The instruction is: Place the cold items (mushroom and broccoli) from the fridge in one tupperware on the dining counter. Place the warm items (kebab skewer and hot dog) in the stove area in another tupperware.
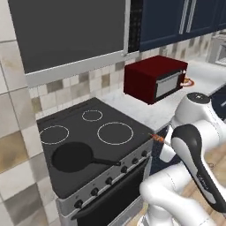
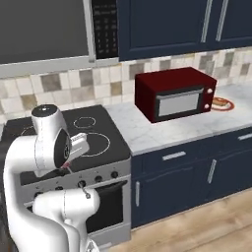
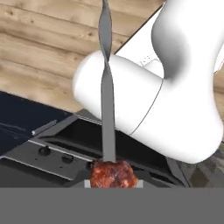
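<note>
Lots tucked out of sight around the stove here

The kebab skewer [image 3: 107, 109] has its meat end cut off by the bottom of the hand view, and in the left base view it's just a tiny reddish bit [image 1: 158, 139] poking out behind the arm. The gripper's fingers are hidden behind the arm in the left base view. The plate [image 2: 222, 104] by the red toaster oven [image 2: 176, 93] holds something too small to tell, partly blocked by the oven.

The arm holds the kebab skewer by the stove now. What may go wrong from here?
The gripper pinches only the browned meat end of the metal kebab skewer, so the long twisted blade may swing or slip out. The blade points toward the robot's own white arm and might strike it or the black stove front during transport.
</note>
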Controlling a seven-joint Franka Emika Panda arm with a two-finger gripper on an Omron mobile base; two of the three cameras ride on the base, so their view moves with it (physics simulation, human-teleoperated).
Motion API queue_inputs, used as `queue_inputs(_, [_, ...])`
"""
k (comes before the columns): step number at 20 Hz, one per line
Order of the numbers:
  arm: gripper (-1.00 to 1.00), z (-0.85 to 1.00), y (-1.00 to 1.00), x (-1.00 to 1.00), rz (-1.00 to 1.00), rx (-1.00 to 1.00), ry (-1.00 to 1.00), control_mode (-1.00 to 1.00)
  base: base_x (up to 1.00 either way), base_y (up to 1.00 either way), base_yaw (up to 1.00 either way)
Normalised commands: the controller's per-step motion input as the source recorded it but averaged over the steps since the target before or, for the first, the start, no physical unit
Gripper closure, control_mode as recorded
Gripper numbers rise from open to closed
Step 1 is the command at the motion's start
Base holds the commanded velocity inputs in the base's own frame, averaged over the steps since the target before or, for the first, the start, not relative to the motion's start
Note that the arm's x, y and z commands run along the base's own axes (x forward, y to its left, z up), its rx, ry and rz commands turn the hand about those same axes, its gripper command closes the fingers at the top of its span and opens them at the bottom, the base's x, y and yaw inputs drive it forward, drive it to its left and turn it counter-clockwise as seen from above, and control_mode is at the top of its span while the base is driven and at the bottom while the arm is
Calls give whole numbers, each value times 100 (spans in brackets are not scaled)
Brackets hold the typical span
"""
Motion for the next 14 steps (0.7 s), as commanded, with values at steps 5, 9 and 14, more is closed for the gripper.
queue_inputs(5, [100,0,0,0,0,0,0,100,54,-73,-60])
queue_inputs(9, [100,0,0,0,0,0,0,100,59,-88,-59])
queue_inputs(14, [100,0,0,0,0,0,0,100,82,-77,-55])
